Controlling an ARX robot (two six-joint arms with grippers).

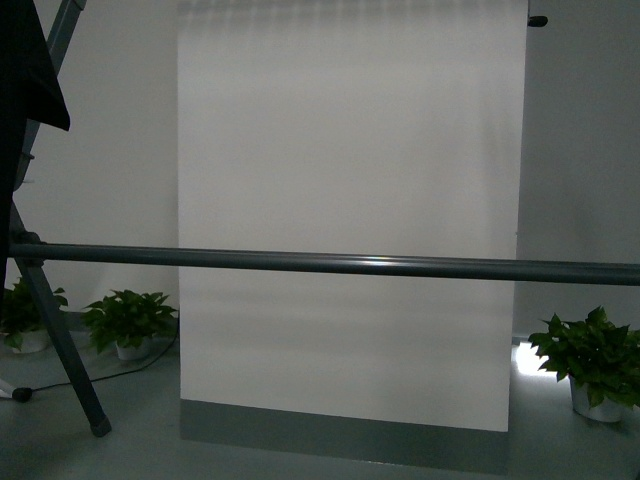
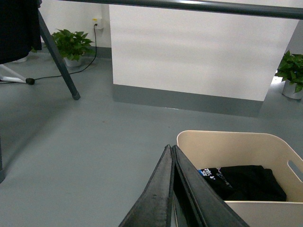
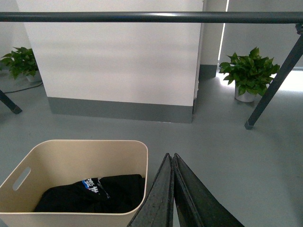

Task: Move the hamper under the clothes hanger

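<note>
Hamper [image 3: 75,175] sits between our two pressed-together grippers [image 2: 171,156] [image 3: 170,163], rack bar [image 3: 151,17] at twelve o'clock, ready for pushing.

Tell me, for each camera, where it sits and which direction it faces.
Front view: on the robot's body, facing the clothes hanger bar and white panel; no arm shows.
Left wrist view: on the left arm, looking down over the shut left pincer at the hamper.
Right wrist view: on the right arm, over the shut right pincer.
Both wrist views share the hamper with dark clothing inside.
</note>
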